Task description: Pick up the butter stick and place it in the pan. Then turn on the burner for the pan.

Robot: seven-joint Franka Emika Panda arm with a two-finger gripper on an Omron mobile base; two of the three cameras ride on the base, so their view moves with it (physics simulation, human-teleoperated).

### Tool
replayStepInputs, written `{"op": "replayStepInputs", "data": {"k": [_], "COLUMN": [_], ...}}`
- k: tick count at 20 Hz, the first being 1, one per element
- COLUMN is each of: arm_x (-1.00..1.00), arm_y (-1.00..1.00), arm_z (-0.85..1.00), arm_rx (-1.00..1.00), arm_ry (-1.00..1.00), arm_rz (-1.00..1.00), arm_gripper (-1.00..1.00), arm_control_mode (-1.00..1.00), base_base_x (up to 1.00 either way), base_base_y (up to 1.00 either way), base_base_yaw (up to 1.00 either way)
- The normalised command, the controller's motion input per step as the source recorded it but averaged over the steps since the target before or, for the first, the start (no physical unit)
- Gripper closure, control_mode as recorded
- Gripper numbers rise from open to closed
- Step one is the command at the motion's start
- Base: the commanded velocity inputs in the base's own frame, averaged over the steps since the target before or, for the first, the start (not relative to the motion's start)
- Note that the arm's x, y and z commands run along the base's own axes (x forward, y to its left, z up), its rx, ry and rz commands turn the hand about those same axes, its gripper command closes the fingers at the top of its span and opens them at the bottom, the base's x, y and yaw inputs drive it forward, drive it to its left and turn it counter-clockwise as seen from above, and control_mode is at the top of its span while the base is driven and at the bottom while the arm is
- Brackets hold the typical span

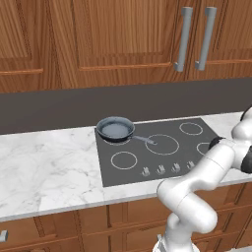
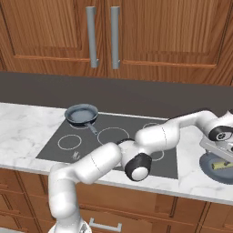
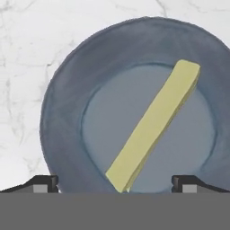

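The butter stick (image 3: 155, 126) is a pale yellow oblong lying slantwise on a round dark grey plate (image 3: 58, 112), which stands on the marble counter right of the cooktop. My gripper (image 3: 114, 182) hangs open just above it, a fingertip on each side of the stick's near end, touching nothing. In the right base view the gripper (image 2: 219, 155) hovers over the plate (image 2: 207, 169) and the butter stick (image 2: 222, 164). The pan (image 1: 115, 129) sits empty on the back-left burner (image 1: 121, 141), its handle pointing right; it is also the pan (image 2: 82, 114) at the cooktop's far left.
The dark cooktop (image 1: 162, 157) carries several white rings and a row of knobs (image 1: 161, 170) along its front edge. Wooden cabinets with grey handles (image 1: 184, 39) hang above. Marble counter (image 1: 49, 167) stretches left of the cooktop.
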Motion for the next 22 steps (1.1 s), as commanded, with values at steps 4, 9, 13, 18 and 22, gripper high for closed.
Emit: {"op": "replayStepInputs", "data": {"k": [4, 9, 13, 18, 22], "arm_x": [0.08, 0.00, 0.00, 0.00, 0.00], "arm_y": [-0.03, -0.12, -0.15, -0.12, -0.06], "arm_z": [-0.05, -0.03, -0.01, -0.03, -0.05], "arm_rx": [0.00, 0.00, 0.00, 0.00, 0.00], "arm_ry": [0.00, 0.00, 0.00, 0.00, 0.00], "arm_rz": [0.00, -0.01, -0.01, -0.01, 0.00], "arm_gripper": [-1.00, -1.00, -1.00, -1.00, -1.00], "arm_control_mode": [-1.00, -1.00, -1.00, -1.00, -1.00], "base_base_x": [0.00, 0.00, 0.00, 0.00, 0.00], "base_base_y": [0.00, 0.00, 0.00, 0.00, 0.00], "base_base_yaw": [0.00, 0.00, 0.00, 0.00, 0.00]}}
